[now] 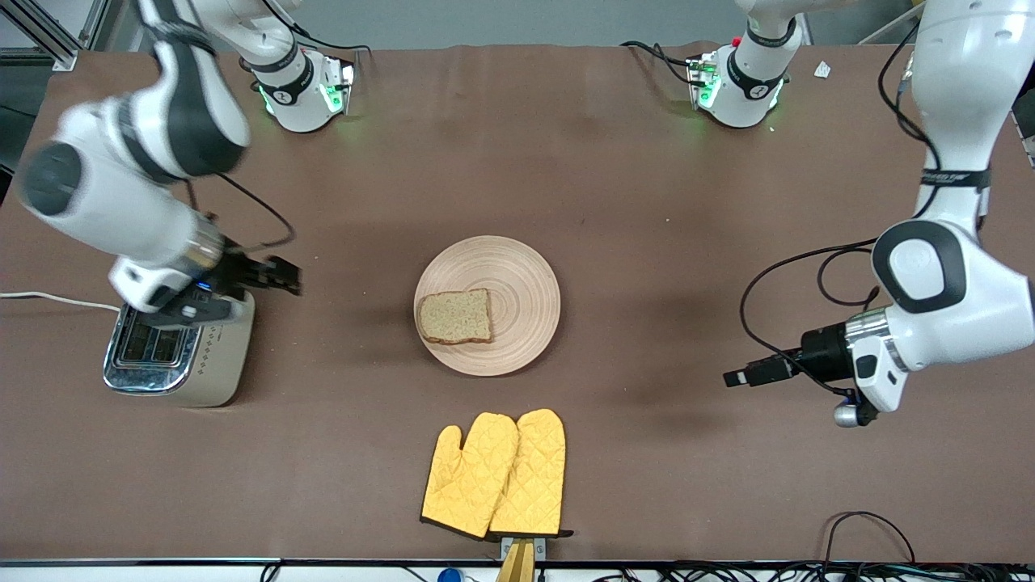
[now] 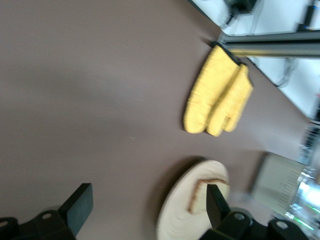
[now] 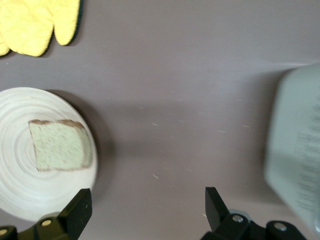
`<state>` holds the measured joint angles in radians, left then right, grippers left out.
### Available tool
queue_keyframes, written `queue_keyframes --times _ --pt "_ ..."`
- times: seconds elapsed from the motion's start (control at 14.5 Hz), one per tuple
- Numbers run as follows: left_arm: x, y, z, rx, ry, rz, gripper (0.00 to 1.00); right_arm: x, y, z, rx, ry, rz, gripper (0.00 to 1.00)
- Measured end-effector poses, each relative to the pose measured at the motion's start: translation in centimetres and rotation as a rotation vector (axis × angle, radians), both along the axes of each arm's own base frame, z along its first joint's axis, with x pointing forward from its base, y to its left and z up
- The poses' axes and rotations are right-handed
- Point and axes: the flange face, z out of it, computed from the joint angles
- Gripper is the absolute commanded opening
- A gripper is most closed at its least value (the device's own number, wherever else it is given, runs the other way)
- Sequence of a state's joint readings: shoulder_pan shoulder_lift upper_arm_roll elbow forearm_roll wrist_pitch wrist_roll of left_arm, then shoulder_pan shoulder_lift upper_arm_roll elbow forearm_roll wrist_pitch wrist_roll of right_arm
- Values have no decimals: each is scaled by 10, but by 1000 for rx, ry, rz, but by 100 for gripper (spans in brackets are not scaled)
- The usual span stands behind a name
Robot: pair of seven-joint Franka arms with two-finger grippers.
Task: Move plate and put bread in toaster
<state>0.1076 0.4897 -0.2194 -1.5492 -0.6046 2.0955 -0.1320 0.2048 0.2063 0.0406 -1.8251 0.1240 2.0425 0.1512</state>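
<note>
Brown cloth covers the bench [image 1: 647,202], and at its middle sits one round pale-wood plate [image 1: 517,275] with ring grooves, carrying a single square slice of brown bread [image 1: 456,316] with a darker crust. Nearer the front camera lie two quilted yellow oven mitts [image 1: 495,474], side by side. At the right arm's end stands one beige toaster [image 1: 202,368], chrome-topped, two slots, white cord [image 1: 48,299] trailing. Above it hangs the right gripper [image 1: 279,275], fingers spread, empty. Over bare cloth at the left arm's end, the left gripper [image 1: 748,374] holds nothing, fingers [image 2: 80,205] wide apart.
</note>
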Motion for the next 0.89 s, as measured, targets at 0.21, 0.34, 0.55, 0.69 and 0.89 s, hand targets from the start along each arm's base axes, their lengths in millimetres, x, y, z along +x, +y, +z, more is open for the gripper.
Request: queue_keyframes --times 0.21,0.34,0.55,0.69,0.89 --pt "-14 -3 73 200 -31 -11 100 3 56 -56 -1 3 -24 100" --pt "-30 -3 118 354 -32 -91 100 4 74 -85 -3 4 -29 100" --pt "-53 5 182 509 -32 -148 100 3 89 -127 -1 36 -28 96" --pt "-68 14 219 558 -60 -140 100 -4 117 -146 35 34 -24 90" --pt "-97 29 259 591 -66 -153 100 -13 142 -161 45 28 -16 79"
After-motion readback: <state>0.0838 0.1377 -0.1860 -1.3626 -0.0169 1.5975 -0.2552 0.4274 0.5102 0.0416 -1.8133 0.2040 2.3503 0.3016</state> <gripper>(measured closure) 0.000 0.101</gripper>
